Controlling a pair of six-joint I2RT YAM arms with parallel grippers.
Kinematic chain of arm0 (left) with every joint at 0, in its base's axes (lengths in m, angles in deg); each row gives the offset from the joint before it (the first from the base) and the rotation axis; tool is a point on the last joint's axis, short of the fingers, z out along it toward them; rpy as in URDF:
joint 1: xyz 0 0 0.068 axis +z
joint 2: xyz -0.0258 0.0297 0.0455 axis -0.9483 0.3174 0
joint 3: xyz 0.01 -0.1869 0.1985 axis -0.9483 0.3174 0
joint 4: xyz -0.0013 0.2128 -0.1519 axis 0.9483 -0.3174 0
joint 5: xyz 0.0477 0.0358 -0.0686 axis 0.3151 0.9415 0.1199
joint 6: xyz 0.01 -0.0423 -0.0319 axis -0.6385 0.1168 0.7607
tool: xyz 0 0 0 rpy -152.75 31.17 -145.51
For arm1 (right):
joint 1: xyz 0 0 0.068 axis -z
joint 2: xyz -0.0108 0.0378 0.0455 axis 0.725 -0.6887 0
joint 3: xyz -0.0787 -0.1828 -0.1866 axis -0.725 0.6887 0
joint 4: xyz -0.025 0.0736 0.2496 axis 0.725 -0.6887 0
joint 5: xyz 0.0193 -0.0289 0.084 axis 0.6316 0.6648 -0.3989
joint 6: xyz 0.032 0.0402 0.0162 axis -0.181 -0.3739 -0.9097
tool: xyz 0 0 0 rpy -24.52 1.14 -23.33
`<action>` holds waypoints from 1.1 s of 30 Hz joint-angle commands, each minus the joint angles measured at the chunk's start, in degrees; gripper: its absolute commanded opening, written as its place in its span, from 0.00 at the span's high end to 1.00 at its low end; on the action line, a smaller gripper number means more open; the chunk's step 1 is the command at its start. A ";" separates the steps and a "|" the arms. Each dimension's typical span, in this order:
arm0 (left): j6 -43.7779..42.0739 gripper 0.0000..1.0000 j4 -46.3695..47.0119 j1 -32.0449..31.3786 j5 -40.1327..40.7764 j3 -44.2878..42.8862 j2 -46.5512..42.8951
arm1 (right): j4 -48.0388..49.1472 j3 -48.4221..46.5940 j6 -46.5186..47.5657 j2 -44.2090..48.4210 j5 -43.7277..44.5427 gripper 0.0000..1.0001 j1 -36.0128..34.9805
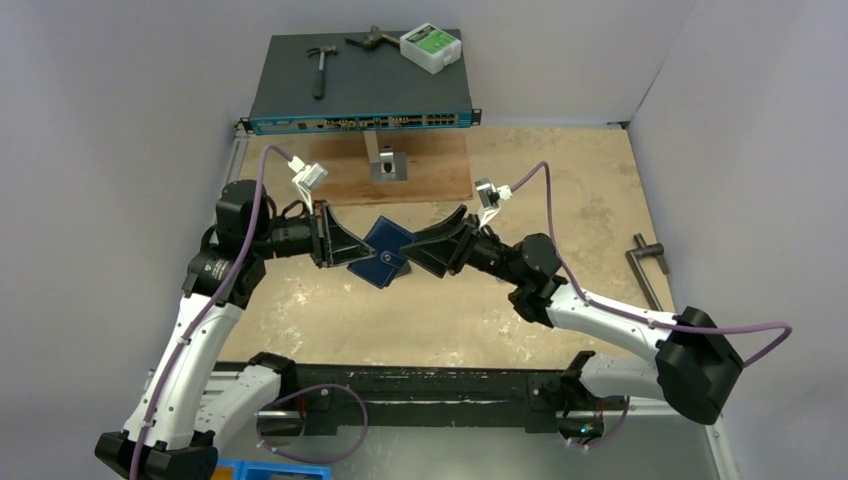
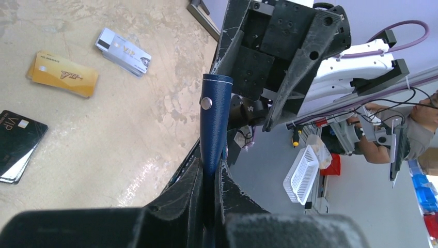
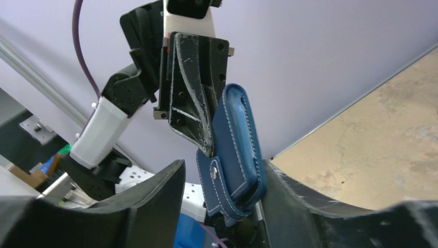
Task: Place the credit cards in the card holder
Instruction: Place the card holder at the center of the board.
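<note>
aloft, left pincer (image 2: pixel 210 170) clenches card holder (image 2: pixel 214 119), right pincer (image 3: pixel 222 175) gapes around it, credit cards (image 2: pixel 63 75) below.

Probably a lab: network switch (image 1: pixel 360 95), hammer (image 1: pixel 320 68).

Holder (image 2: pixel 214 124): navy, white stitching, silver snap
Black card (image 2: pixel 18 142): pale print
Gold card (image 2: pixel 63 74): orange-gold
Grey card (image 2: pixel 123 50): silver-grey, dark stripe
Table (image 2: pixel 119 134): mottled beige

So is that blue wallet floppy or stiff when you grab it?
Probably a bit bendy: the wallet looks padded and stitched, like soft leather. Likely light too, since the left claw holds it up by just one end without it sagging.
</note>
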 commanded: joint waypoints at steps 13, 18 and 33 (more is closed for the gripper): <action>0.57 0.75 2.63 -0.90 4.88 4.11 -0.52 | 0.53 -4.85 -0.73 -3.61 0.99 1.00 -1.18; -3.52 0.47 -0.94 -1.10 1.44 1.55 0.02 | -3.46 -6.36 2.31 -3.89 -8.40 1.00 -1.04; -38.77 0.44 -31.10 -1.10 -14.65 -10.87 7.27 | -23.72 -14.07 15.14 -2.80 -22.00 1.00 -1.03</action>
